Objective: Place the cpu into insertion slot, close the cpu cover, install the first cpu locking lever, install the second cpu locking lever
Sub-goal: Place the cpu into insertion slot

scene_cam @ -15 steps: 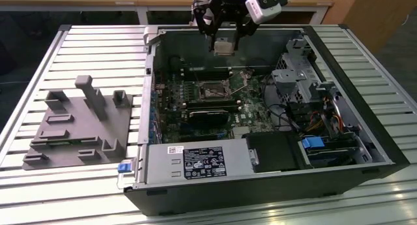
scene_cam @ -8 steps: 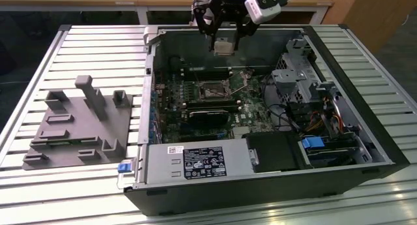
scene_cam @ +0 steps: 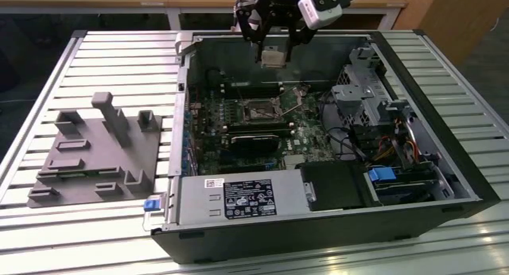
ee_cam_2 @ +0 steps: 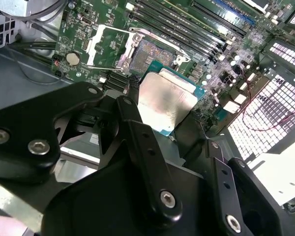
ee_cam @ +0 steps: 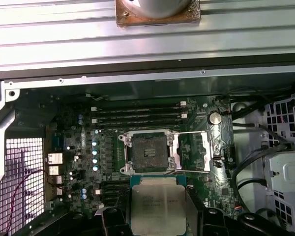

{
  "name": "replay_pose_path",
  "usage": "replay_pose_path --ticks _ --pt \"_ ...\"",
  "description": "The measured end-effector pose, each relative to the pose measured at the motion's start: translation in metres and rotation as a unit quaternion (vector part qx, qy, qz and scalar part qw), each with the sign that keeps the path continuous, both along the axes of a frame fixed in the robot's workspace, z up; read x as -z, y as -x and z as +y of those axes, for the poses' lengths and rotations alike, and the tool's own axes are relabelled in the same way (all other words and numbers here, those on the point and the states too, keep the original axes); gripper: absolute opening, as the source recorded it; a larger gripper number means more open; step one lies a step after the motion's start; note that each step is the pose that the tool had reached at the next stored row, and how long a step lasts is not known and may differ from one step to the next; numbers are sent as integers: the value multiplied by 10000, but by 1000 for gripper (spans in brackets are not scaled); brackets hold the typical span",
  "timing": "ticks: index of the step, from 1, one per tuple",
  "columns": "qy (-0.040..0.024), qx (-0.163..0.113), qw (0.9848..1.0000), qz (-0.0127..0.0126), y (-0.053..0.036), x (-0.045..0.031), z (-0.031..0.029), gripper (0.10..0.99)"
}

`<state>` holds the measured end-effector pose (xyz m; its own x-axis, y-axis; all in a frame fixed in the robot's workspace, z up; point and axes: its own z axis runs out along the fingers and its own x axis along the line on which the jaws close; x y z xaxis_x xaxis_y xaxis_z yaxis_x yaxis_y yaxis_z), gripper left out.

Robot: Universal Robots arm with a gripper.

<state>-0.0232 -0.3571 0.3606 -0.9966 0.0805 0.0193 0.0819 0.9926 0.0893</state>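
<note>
- The gripper [scene_cam: 275,59] is clamped on the cpu [scene_cam: 273,56], at 12 o'clock from the open socket [scene_cam: 258,111] in the exterior view.
- The cpu cover [ee_cam: 189,132] lies swung open.

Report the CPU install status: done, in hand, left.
Done: nothing is seated yet. The insertion slot is empty and the cpu cover is swung open beside it.
In hand: the gripper holds the cpu by its edges above the open computer case.
Left: seating the cpu, closing the cover and both locking steps.
</note>
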Motion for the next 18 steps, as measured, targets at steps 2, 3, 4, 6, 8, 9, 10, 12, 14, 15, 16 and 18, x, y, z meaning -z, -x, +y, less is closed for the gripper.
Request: replay_pose_path --ticks 2,3,4,6,8,9,10,12,14,15,16,18 --pt "0 22 10000 0 0 0 0 537" --pt "1 33 10000 0 0 0 0 537" --pt "0 43 10000 0 0 0 0 537" --pt "0 64 10000 0 0 0 0 537" --pt "0 85 10000 0 0 0 0 537" --pt "0 96 10000 0 0 0 0 537" --pt "0 106 9999 0 0 0 0 537" --pt "0 126 9999 0 0 0 0 537" --pt "0 147 9999 0 0 0 0 537" --pt "0 157 9999 0 0 0 0 537" --pt "0 167 9999 0 0 0 0 537" --pt "0 186 9998 0 0 0 0 537"
